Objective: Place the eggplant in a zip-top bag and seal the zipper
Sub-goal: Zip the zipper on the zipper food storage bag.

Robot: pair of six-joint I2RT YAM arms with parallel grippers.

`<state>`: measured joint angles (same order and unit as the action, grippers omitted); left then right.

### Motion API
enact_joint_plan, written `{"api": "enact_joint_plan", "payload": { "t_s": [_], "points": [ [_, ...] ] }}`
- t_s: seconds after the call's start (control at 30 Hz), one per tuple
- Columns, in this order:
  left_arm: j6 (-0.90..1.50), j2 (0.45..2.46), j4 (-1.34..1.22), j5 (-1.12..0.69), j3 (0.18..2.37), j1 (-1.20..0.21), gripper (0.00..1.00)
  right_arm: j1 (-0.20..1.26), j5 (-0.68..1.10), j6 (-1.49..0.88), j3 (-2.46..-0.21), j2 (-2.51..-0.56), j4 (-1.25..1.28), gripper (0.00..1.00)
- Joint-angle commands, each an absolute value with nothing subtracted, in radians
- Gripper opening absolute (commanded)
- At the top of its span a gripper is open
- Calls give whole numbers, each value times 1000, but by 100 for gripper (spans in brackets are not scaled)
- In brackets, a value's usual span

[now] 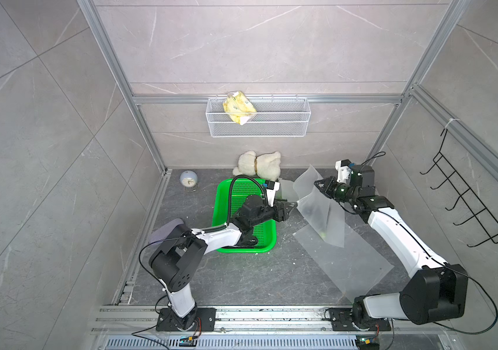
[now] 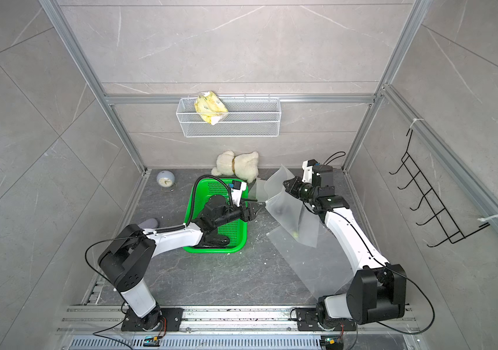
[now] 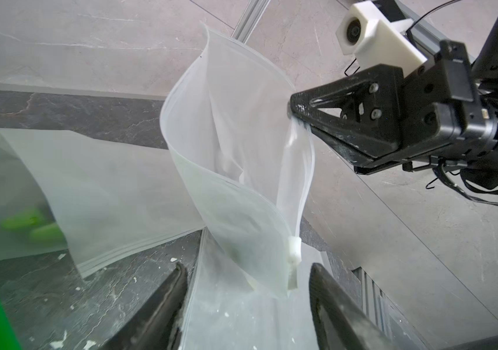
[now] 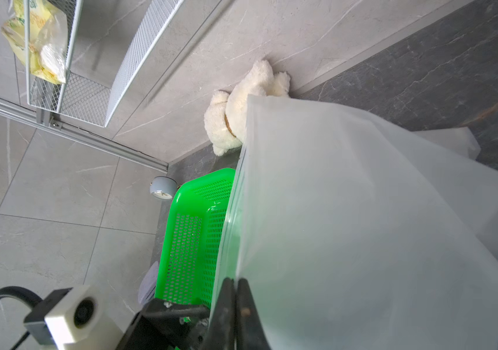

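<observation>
A frosted zip-top bag [image 1: 317,212] [image 2: 284,209] hangs above the table, and my right gripper [image 1: 315,183] [image 3: 294,110] [image 4: 235,281] is shut on its zipper edge. A light green shape low inside the bag, the eggplant [image 1: 311,209] [image 3: 235,227], shows only dimly through the plastic. My left gripper [image 1: 294,206] [image 3: 247,266] reaches over from the green basket side. It is open, and the bag's lower zipper corner hangs between its fingers. The white slider [image 3: 294,248] sits on that corner, just beyond the fingertips.
A green perforated basket [image 1: 244,212] sits under the left arm. Another frosted bag [image 1: 353,266] lies flat under the right arm. A plush bear [image 1: 259,165] and small clock [image 1: 188,178] stand by the back wall, a grey-purple case [image 1: 165,231] at left. A wire basket [image 1: 258,118] hangs above.
</observation>
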<state>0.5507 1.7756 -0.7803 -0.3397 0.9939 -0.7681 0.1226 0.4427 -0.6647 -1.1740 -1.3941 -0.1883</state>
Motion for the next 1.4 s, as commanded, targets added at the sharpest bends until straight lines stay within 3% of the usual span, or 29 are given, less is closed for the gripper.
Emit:
{"api": "enact_joint_plan", "payload": {
  "t_s": [0.0,0.2,0.5,0.67,0.83,1.37],
  "points": [
    [528,1809,-978,-326,1006,-799,62,117,466,-711,-1158,-1368,-135,0],
    [520,1848,-1017,-308,1008,-817,61,109,476,-730,-1158,-1366,-117,0],
    [518,1886,-1069,-206,1034,-821,39,104,501,-766,-1130,-1371,-80,0],
    [514,1904,-1062,-232,1054,-821,38,103,506,-771,-1121,-1368,-74,0],
    [523,1922,-1060,-263,1061,-823,44,98,509,-785,-1121,-1371,-55,0],
    [516,1924,-1080,-243,1067,-826,35,90,531,-792,-1096,-1381,-41,0]
  ]
}}
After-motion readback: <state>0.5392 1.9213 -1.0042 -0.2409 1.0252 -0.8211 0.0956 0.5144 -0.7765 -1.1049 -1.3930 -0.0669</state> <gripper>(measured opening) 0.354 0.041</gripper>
